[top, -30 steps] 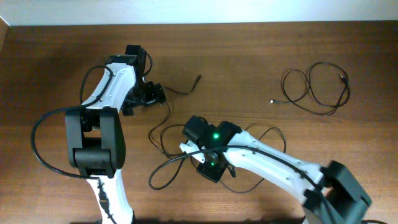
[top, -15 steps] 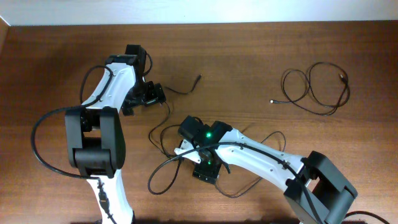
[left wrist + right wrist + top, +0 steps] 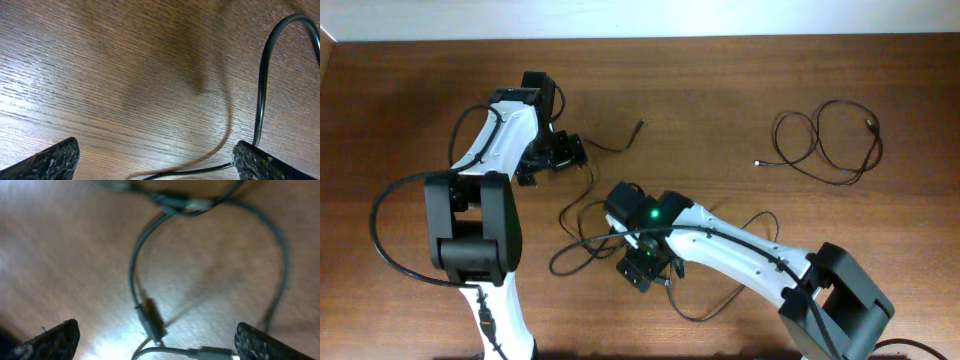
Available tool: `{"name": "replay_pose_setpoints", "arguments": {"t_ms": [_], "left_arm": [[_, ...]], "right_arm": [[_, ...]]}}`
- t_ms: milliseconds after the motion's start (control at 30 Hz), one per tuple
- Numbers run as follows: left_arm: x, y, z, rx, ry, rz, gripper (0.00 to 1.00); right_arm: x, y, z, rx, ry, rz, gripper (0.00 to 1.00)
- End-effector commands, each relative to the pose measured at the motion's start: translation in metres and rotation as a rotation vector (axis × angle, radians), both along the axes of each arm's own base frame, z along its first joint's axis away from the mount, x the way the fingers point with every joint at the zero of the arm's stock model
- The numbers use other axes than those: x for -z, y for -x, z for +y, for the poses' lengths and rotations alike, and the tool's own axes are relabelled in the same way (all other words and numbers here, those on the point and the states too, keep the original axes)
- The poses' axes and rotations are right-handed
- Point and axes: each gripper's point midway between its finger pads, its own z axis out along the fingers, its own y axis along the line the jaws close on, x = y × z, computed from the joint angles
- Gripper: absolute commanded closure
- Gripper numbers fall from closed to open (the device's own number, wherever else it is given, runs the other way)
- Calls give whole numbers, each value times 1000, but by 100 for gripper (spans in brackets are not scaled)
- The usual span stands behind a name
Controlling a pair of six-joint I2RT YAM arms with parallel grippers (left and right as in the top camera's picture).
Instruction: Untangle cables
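Cables (image 3: 563, 212) lie looped on the table (image 3: 720, 90) beneath the right fingers (image 3: 642, 272), reaching to the left fingers (image 3: 563, 152). From the left wrist, the fingers stand wide and a cord (image 3: 260, 100) runs just beside one. From the right wrist, the fingers are spread wide and empty, with a loop (image 3: 136, 280) between them.

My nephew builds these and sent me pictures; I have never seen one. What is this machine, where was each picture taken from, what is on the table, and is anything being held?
These are two robot arms at a wooden table, each ending in a two-finger gripper. The wide picture comes from a camera above. The two close-ups come from cameras on the wrists, whose fingertips show as dark corners at the bottom. On the table lie thin black cables: a tangled bunch between the arms and a separate looped one toward the upper right. The left gripper and the right gripper both stand open over the cables; neither holds anything.
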Motion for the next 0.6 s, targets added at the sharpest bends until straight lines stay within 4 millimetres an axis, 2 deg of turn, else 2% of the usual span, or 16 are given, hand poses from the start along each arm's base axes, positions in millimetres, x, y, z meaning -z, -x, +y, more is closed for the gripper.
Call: {"name": "replay_pose_setpoints", "arguments": {"t_ms": [0,100,300,400,567], "left_arm": [[2,2,-3,-6,11,8,1],[2,2,-3,-6,11,8,1],[2,2,-3,-6,11,8,0],[2,2,-3,-6,11,8,1],[2,2,-3,-6,11,7,1]], "right_arm": [[-15,-17,-16,157,59,-21,2],[-13,-11,-32,221,98,35,2],[-8,3,-19,220,16,131,1],[-3,8,-23,221,33,146,29],[11,20,-36,273,77,179,31]]}}
